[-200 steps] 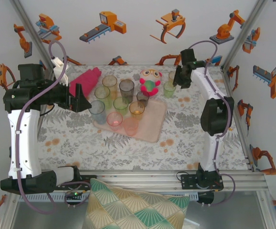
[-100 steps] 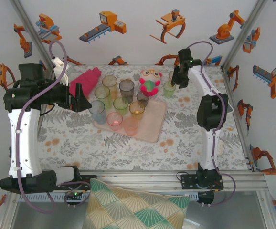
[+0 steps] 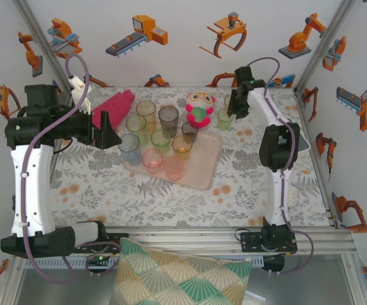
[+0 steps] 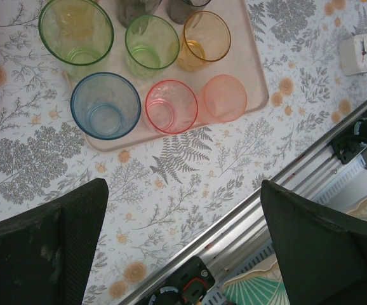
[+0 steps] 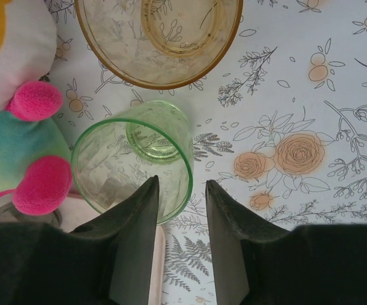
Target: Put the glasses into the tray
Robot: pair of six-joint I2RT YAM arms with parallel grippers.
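Glass [image 5: 126, 159]: translucent green, upright | right gripper [image 5: 181, 185]: parted astride rim | left gripper [image 4: 183, 216]: spread wide

Eleven glasses [image 3: 168, 117] in all: nine stand in the one tray [image 3: 204, 173], two on the counter [image 3: 171, 203] just beyond its far right corner. One plush toy [image 3: 199, 108], one magenta cloth [image 3: 113, 105], one small white clock [image 4: 361, 54].

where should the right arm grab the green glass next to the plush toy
Take the green glass by its rim wall from above, one finger inside, one outside, on the side away from the plush toy. It stands upright, mouth open; the toy crowds one side, an amber glass sits beyond, and the opposite side is bare tablecloth. The right end effector hovers over that edge.
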